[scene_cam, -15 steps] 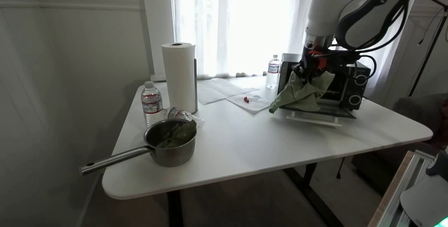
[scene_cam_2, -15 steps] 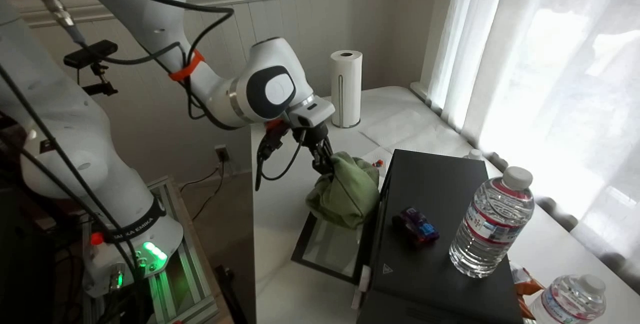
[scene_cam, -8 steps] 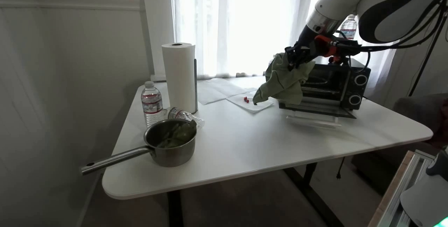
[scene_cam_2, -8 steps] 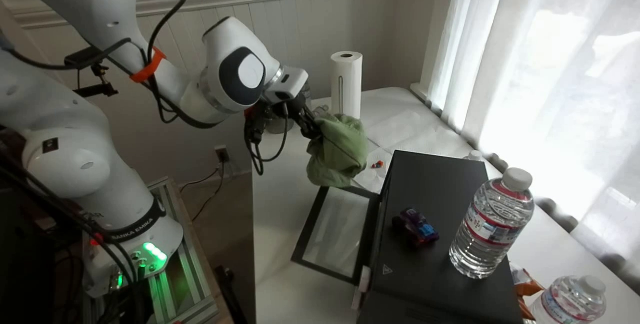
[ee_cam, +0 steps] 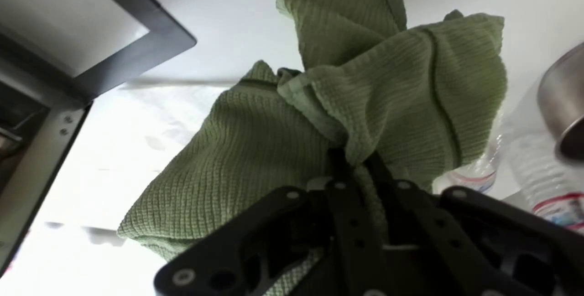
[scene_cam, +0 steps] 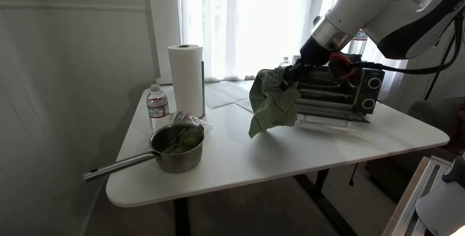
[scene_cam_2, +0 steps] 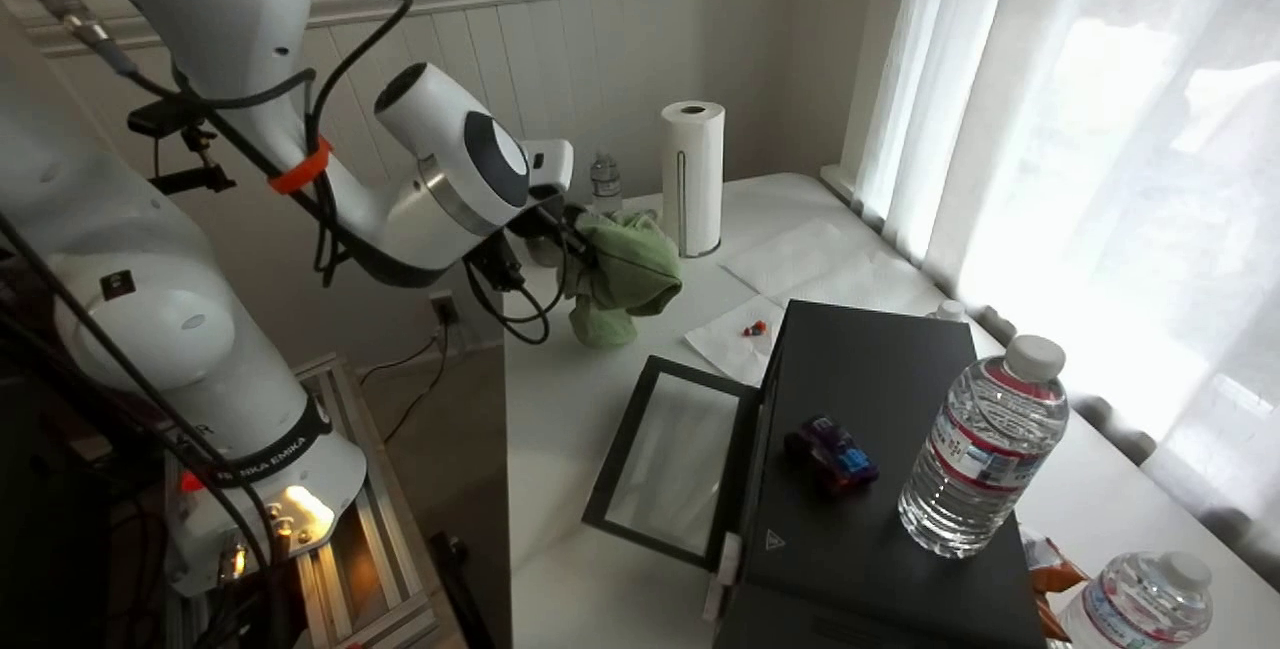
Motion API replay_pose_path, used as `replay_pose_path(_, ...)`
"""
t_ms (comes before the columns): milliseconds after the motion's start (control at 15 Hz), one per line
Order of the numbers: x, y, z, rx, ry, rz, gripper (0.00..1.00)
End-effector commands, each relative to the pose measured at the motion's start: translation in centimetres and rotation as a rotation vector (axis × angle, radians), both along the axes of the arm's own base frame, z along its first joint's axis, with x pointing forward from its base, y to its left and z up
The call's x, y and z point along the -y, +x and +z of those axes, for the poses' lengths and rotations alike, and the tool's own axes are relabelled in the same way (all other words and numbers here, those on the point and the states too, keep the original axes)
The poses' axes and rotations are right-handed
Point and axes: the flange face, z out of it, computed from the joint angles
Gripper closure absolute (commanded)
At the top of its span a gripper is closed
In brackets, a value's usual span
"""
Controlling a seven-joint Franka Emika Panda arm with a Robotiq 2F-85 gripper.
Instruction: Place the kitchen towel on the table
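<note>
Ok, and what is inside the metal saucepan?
Inside the saucepan lies some crumpled green stuff; whether cloth or leaves, I cannot tell. This stuff and the saucepan's near wall cover the bottom, so anything underneath cannot be seen.

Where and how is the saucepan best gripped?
Probably by the handle of the saucepan, from above, the claw straddling it: slim and long, it juts past the edge of the table with nothing over it. In an exterior view, an upright bottle and a lying bottle crowd the saucepan's far side, so I'd avoid that. The claw holds the green towel and must release it first.
</note>
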Motion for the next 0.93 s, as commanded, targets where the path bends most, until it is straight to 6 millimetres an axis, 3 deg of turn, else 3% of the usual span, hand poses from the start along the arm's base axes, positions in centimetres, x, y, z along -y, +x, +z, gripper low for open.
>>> replay_pose_path(0,-1.1,-2.9,-2.9,-0.091,0.012,0.168,0.97)
replay_pose_path(333,-1.6,-5.8,-4.3,-0.162,-0.01,0.3,0.97)
replay_pose_path(400,-1.6,-6.1,-4.4,-0.171,-0.01,0.29,0.62)
replay_pose_path(467,-1.5,-6.2,-4.7,-0.177,-0.019,0.259,0.61)
replay_pose_path(533,-1.4,-5.7,-4.8,-0.173,-0.02,0.276,0.8)
replay_pose_path(667,-1.4,-5.9,-4.9,-0.18,-0.016,0.267,0.65)
replay_pose_path(867,-1.4,-5.8,-4.9,-0.18,-0.015,0.264,0.61)
